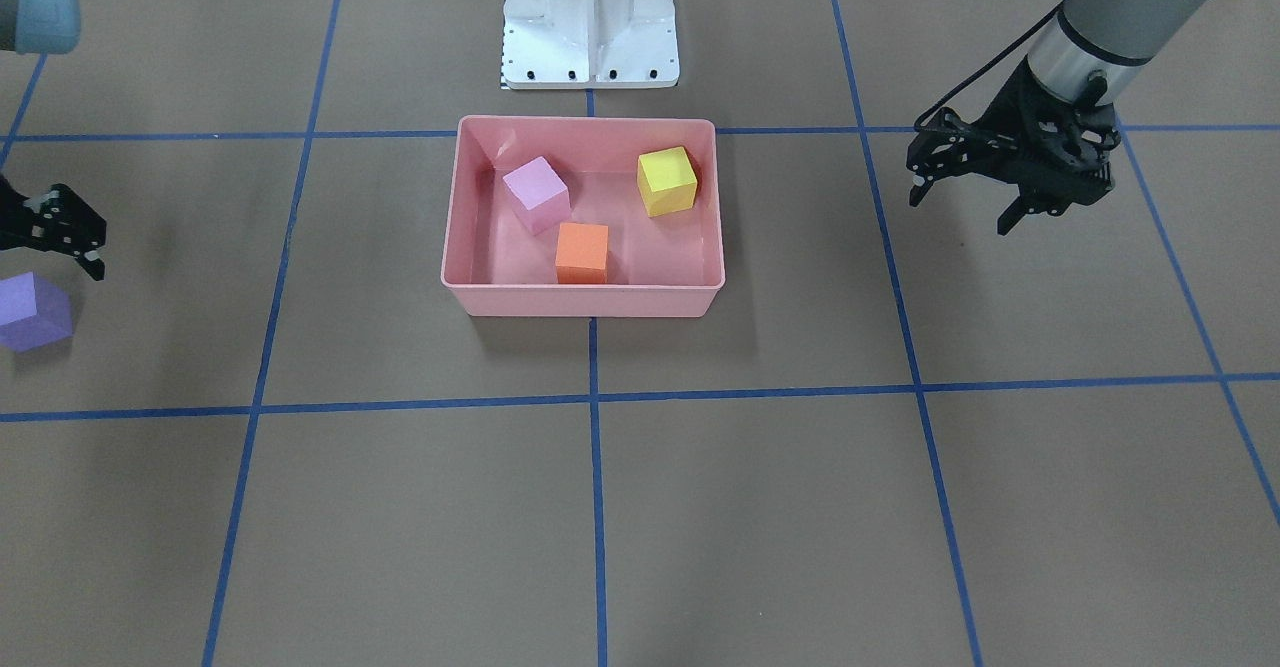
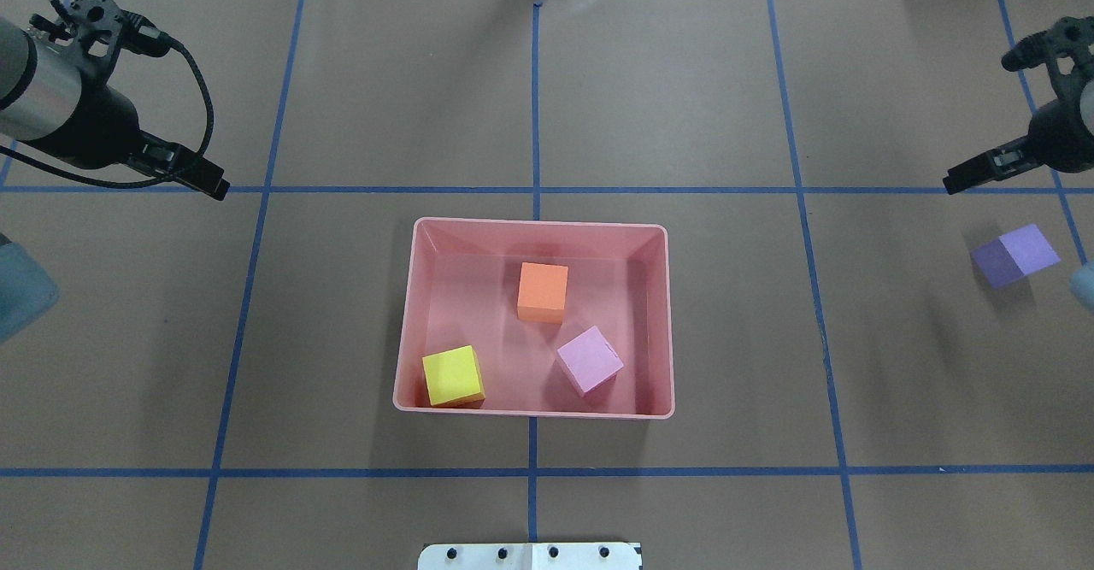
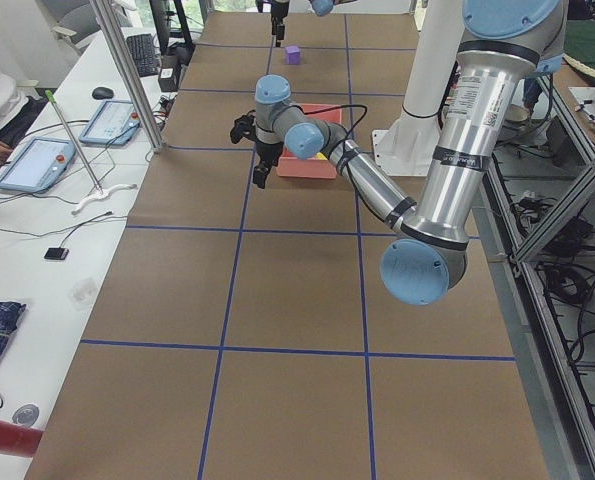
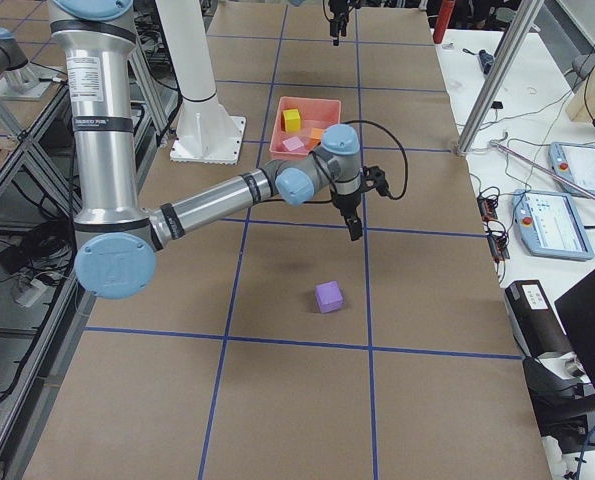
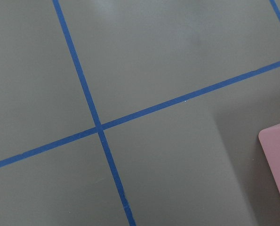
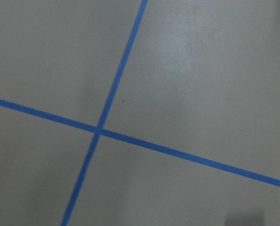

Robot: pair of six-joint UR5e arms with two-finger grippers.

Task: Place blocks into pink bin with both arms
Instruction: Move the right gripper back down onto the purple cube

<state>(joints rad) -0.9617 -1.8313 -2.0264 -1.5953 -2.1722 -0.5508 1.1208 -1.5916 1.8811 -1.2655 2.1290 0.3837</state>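
Note:
The pink bin (image 1: 585, 299) stands mid-table, also in the overhead view (image 2: 534, 408). In it lie the light pink-lilac block (image 1: 536, 194), the yellow block (image 1: 667, 181) and the orange block (image 1: 582, 253). The violet block (image 1: 32, 311) lies on the table far out on my right side, also in the overhead view (image 2: 1015, 254). My right gripper (image 1: 50, 237) hovers just beside it, toward the robot, empty and half cut off by the frame; its splayed linkage looks open. My left gripper (image 1: 962, 205) hangs open and empty above bare table, well clear of the bin.
The white base stand (image 1: 590, 17) is behind the bin. Blue tape lines (image 1: 596, 402) grid the brown table. A side desk with tablets (image 3: 32, 160) and an aluminium post (image 3: 127, 70) lie beyond the far edge. The left wrist view catches a bin corner (image 5: 278, 160).

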